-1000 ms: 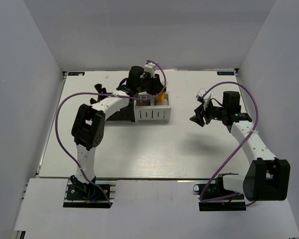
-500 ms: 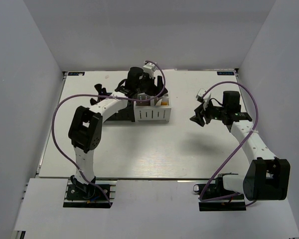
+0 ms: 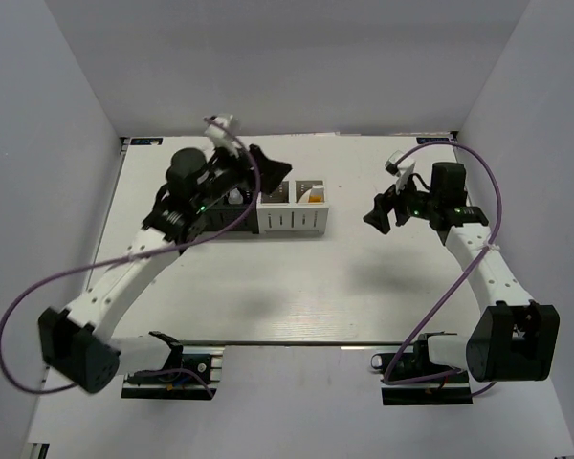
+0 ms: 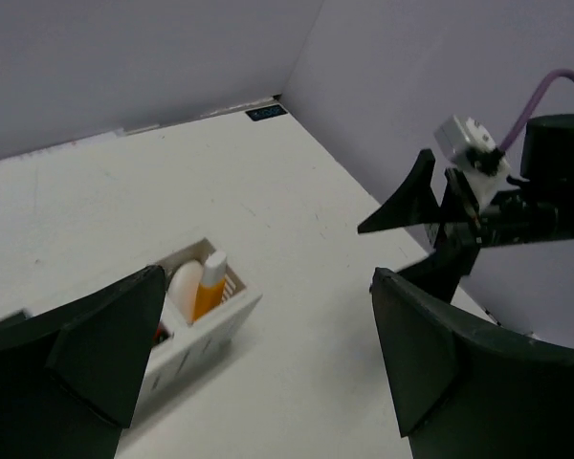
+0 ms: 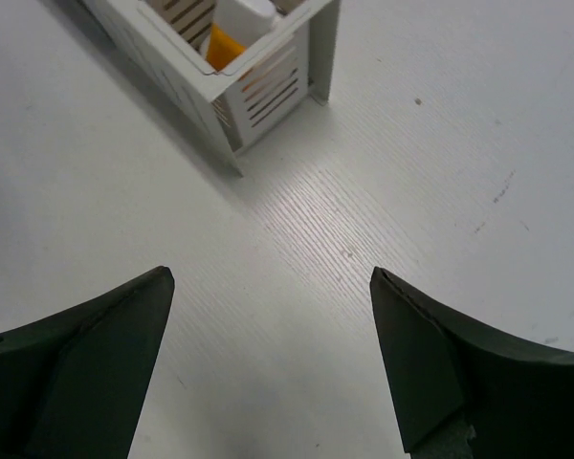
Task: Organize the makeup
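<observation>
The makeup stands in a white slotted organizer [image 3: 292, 222]. In the left wrist view its end compartment [image 4: 231, 304] holds a white egg-shaped sponge [image 4: 185, 285] and an orange tube [image 4: 209, 289], with a bit of red [image 4: 160, 334] in the slot beside them. The right wrist view shows the tube [image 5: 226, 45] too. My left gripper [image 3: 266, 170] [image 4: 266, 277] hovers open and holds nothing, above the box's left end. My right gripper [image 3: 376, 212] [image 5: 271, 273] is open over bare table to the box's right.
A black organizer [image 3: 235, 229] sits against the white one's left side, mostly hidden under my left arm. Grey walls close in the table [image 3: 297, 287] on three sides. My right arm's fingers [image 4: 407, 206] show in the left wrist view.
My left arm has lifted off the white organizer and swung back to the left, its gripper opening wide. My right gripper has opened wider and shifted slightly towards the back.
</observation>
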Robot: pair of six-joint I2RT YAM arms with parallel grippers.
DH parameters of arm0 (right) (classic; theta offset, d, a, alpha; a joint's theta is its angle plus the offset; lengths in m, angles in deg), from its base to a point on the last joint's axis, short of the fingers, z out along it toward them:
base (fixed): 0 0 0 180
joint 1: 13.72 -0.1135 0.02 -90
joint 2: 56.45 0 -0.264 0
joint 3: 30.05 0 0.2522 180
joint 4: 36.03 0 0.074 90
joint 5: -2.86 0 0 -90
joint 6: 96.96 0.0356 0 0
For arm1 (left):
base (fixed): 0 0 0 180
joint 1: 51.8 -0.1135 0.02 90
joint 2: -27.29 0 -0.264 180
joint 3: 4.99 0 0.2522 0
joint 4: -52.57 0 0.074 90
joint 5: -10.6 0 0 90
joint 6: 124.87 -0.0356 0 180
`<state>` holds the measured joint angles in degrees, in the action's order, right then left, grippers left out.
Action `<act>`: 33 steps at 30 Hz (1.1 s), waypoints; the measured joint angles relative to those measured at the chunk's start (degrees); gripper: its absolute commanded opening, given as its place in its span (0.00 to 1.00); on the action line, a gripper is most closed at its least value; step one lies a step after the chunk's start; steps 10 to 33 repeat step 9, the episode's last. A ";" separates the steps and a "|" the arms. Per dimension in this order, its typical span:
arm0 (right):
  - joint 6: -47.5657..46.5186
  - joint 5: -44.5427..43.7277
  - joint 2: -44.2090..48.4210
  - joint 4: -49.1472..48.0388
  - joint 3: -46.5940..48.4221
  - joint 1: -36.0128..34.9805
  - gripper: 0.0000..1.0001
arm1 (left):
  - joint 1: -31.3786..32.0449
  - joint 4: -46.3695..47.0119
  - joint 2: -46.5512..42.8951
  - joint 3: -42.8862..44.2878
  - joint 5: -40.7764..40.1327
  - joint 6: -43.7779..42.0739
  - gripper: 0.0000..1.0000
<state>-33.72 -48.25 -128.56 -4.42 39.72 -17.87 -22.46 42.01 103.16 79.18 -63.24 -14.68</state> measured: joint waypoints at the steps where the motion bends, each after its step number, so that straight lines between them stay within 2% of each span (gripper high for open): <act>1: 1.64 -1.44 0.00 -0.02 0.26 0.00 0.89 | 0.00 -0.63 -3.74 -2.89 -1.25 0.37 0.98; 4: 6.10 -5.79 0.00 -0.07 0.79 0.00 0.89 | -0.04 -3.82 -12.83 -10.19 -4.76 1.53 0.98; 9: 11.34 -10.75 0.00 -0.24 1.36 0.00 0.89 | -0.04 -8.35 -22.51 -19.78 -9.68 4.35 0.98; 33: 11.34 -10.75 0.00 -0.24 1.36 0.00 0.89 | -0.04 -8.35 -22.51 -19.78 -9.68 4.35 0.98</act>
